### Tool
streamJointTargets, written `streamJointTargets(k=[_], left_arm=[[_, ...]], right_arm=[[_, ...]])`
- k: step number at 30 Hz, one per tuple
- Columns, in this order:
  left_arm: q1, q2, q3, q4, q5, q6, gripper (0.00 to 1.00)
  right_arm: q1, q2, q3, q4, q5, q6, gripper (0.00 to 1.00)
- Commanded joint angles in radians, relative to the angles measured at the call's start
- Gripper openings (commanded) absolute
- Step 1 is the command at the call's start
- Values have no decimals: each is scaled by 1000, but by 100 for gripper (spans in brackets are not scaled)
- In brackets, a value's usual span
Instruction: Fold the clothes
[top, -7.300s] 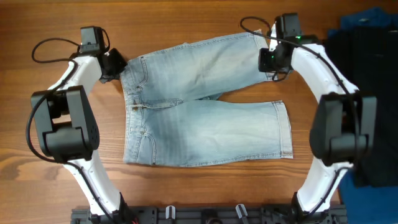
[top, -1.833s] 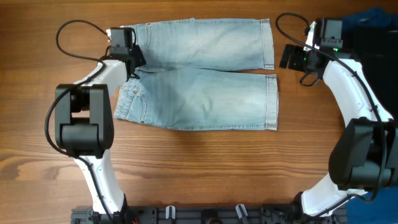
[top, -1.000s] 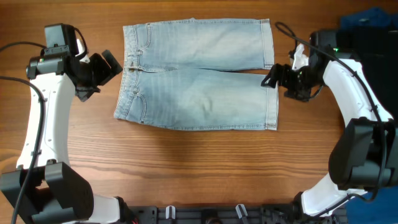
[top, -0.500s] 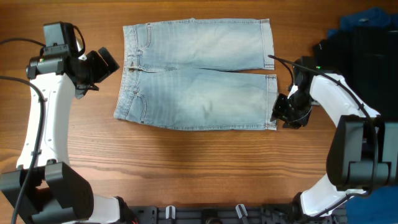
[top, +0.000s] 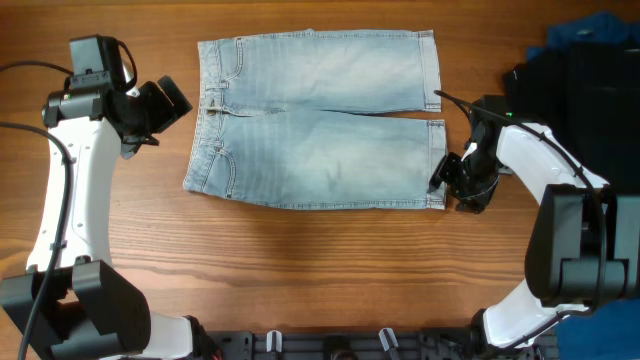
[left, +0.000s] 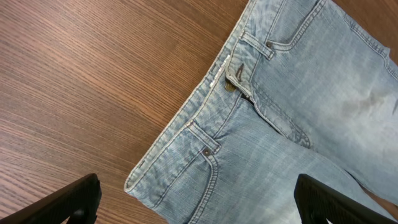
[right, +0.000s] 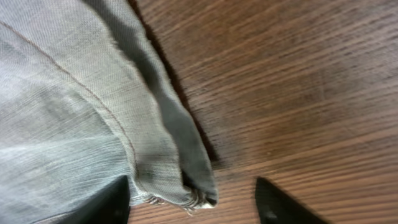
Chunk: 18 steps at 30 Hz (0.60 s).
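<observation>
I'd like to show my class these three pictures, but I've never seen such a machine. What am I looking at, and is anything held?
Two white robot arms stand at a wooden table, each ending in a two-finger gripper. One picture looks down from above; the other two come from cameras on the wrists. Light blue denim shorts lie flat, and a black garment sits at the right edge. The left gripper hangs open beside the waistband. The right gripper is open around a leg hem corner. Nothing is held.

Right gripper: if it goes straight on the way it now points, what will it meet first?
The right gripper would likely meet the hem corner of the denim shorts, lying between its open fingers; depth is unclear.
</observation>
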Motion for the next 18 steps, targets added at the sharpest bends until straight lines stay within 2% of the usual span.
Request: streamJointTargets(k=[1, 4, 10, 13, 15, 17, 18], left_arm=[[-2, 2, -5, 0, -13, 8, 100], [-2, 2, -5, 0, -13, 8, 100], [-2, 2, -5, -1, -13, 8, 100], [-2, 2, -5, -1, -13, 8, 100], [-2, 2, -5, -1, -13, 8, 100], [-2, 2, -5, -2, -14, 8, 100], [-2, 2, -5, -2, -14, 8, 100]], right_arm=[[2, 0, -10, 17, -55, 26, 72], [12, 1, -10, 26, -71, 32, 77], [45, 1, -65, 83, -72, 91, 80], [45, 1, -69, 80, -71, 97, 97], [45, 1, -69, 82, -71, 98, 80], [45, 1, -69, 82, -71, 101, 54], [45, 1, -69, 82, -71, 100, 46]])
